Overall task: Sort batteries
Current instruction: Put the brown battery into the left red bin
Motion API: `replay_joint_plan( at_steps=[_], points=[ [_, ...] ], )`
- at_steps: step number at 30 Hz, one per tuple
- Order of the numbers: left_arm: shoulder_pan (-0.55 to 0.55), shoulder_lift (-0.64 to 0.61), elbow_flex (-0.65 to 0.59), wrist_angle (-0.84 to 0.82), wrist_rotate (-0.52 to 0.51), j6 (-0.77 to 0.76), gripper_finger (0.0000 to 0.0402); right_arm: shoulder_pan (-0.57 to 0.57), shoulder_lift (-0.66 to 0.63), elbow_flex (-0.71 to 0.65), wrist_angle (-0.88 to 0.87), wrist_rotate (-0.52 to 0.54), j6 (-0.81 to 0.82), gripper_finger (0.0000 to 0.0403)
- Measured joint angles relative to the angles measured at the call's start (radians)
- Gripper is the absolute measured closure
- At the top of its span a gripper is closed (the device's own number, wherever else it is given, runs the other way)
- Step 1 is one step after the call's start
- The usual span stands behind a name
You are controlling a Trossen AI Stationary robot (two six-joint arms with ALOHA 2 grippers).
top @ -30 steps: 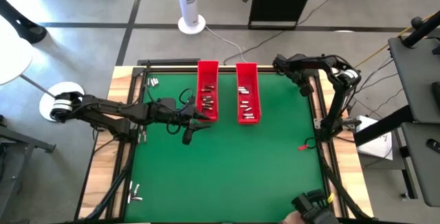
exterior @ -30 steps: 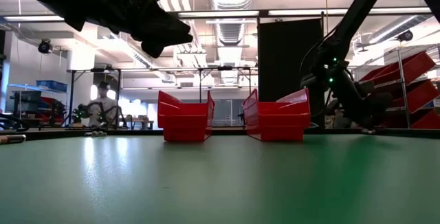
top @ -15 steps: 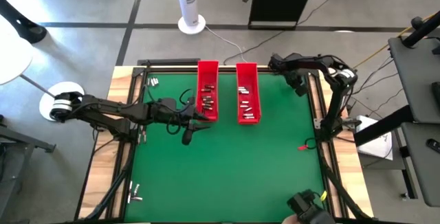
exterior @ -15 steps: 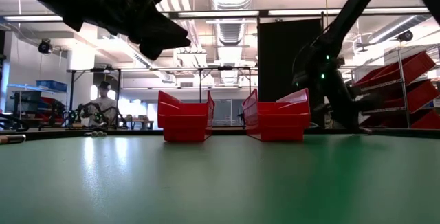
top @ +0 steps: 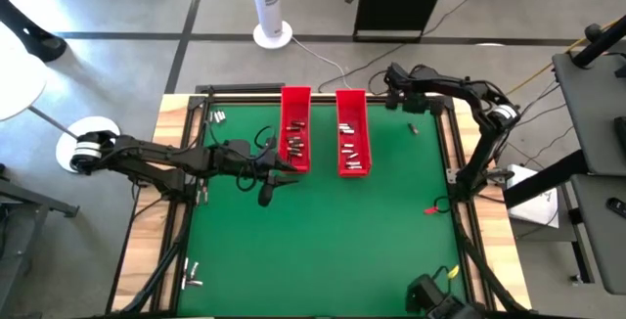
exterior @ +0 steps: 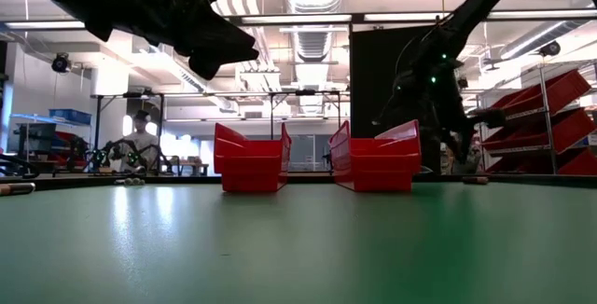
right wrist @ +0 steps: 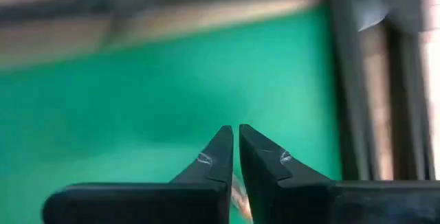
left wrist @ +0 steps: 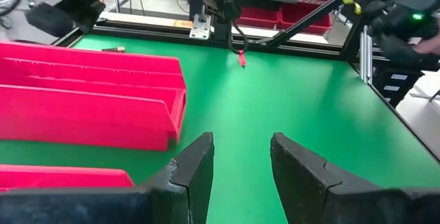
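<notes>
Two long red trays, the left tray (top: 295,128) and the right tray (top: 352,133), lie side by side at the far middle of the green mat, with small batteries (top: 294,145) in them. One battery (top: 413,129) lies alone on the mat right of the trays. My left gripper (left wrist: 240,161) hovers open and empty by the left tray's near end (top: 282,167). My right gripper (right wrist: 234,152) is raised near the right tray's far right corner (top: 401,96). Its fingers are almost together, with nothing between them. My right gripper holds nothing. The battery seen past its fingers lies on the mat.
More batteries lie at the table's far left corner (top: 217,115) and near left edge (top: 193,278). A small red thing (top: 430,209) lies on the mat by the right edge. A dark frame rail runs around the mat. The mat's near half is bare green.
My right gripper has risen and moved from above the mat by the right edge toward the far edge and the left, close to the right tray's far end. One battery now shows lying on the mat where the gripper had been.
</notes>
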Motion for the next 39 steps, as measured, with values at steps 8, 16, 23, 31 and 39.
replay_joint_plan(
  at_steps=[8, 16, 23, 31, 39],
  points=[
    [-0.002, 0.0, 0.0, 0.029, 0.0, -0.023, 0.0276, 0.095, -0.041, -0.061, -0.055, -0.213, -0.278, 0.0285],
    [-0.009, 0.0, 0.0, 0.067, 0.0, -0.029, 0.0276, 0.161, -0.104, -0.214, 0.137, -0.232, -0.346, 0.0192],
    [-0.009, 0.0, 0.0, 0.076, 0.0, -0.041, 0.0276, 0.158, -0.106, -0.293, 0.228, -0.231, -0.359, 0.0211],
    [-0.01, 0.0, 0.0, 0.136, 0.0, -0.034, 0.0276, 0.158, -0.106, -0.356, 0.295, -0.287, -0.355, 0.0329],
    [-0.03, 0.0, 0.0, 0.247, 0.0, 0.022, 0.0276, 0.156, -0.107, -0.38, 0.323, -0.33, -0.364, 0.0369]
  ],
)
